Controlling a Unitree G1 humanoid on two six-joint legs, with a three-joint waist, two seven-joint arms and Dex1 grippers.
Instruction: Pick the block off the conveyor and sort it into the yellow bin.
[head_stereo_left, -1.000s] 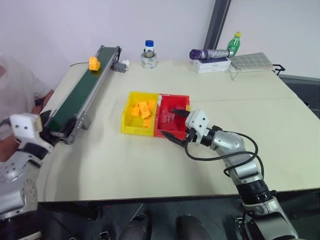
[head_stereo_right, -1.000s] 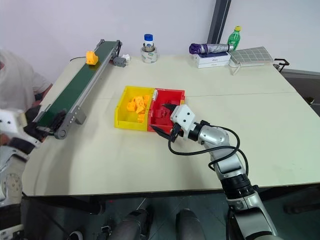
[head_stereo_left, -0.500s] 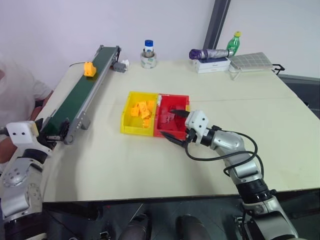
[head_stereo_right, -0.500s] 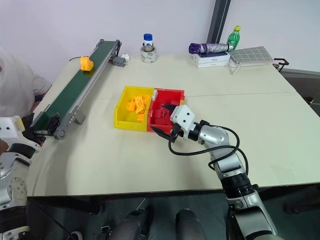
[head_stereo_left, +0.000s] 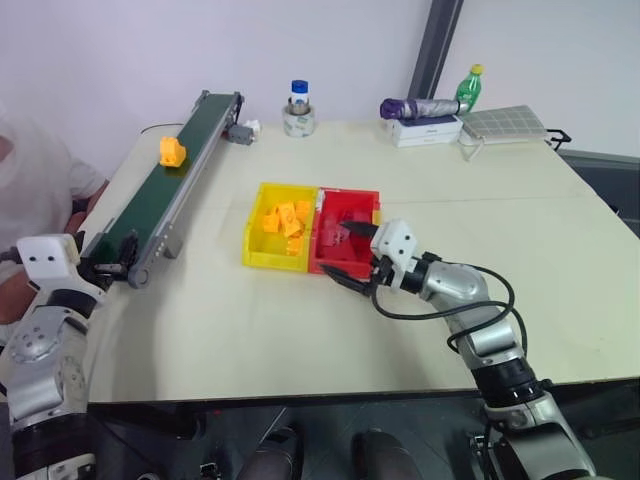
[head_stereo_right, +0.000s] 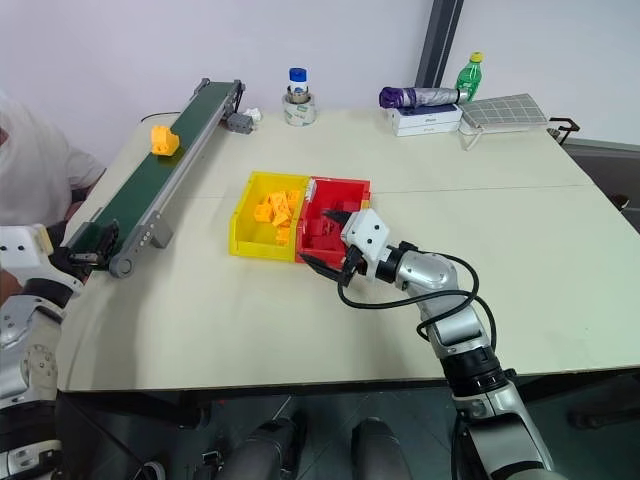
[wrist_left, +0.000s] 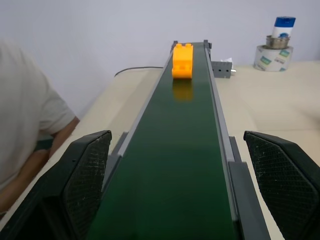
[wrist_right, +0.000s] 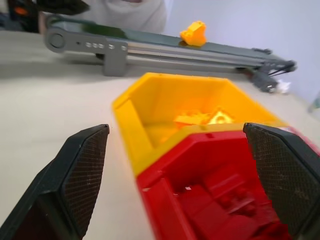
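Block: the block (head_stereo_left: 172, 151) is a small yellow-orange chunk with studs on top, standing upright on the dark green belt, roughly a third of the way down from the motor end.
Conveyor: the conveyor (head_stereo_left: 150, 205) runs along the table's left side, with grey side rails and a small grey motor (head_stereo_left: 238, 133) at the far end.
Yellow bin: the yellow bin (head_stereo_left: 252, 235) sits mid-table, touching the red bin (head_stereo_left: 362, 203) on its right; several yellow blocks (head_stereo_left: 282, 221) already lie inside it.
Red bin contents: red blocks (wrist_right: 225, 192) are piled inside.
Left gripper: the left gripper (wrist_left: 182, 192) sits at the conveyor's near end, pointing along the belt, fingers spread wide to either side of it and holding nothing; the block is well apart from it, further up the belt.
Right gripper: the right gripper (head_stereo_left: 348, 254) hovers at the near edge of the red bin, jaws spread apart, empty.
Path: bare belt lies between the left gripper and the block.
Surroundings: a person's sleeve (wrist_left: 25, 120) shows beside the conveyor; a tape roll with a bottle (head_stereo_left: 298, 111), a green bottle (head_stereo_left: 466, 88), a folded umbrella (head_stereo_left: 415, 107) and a white box (head_stereo_left: 425, 130) stand along the far edge of the table (head_stereo_left: 300, 330).
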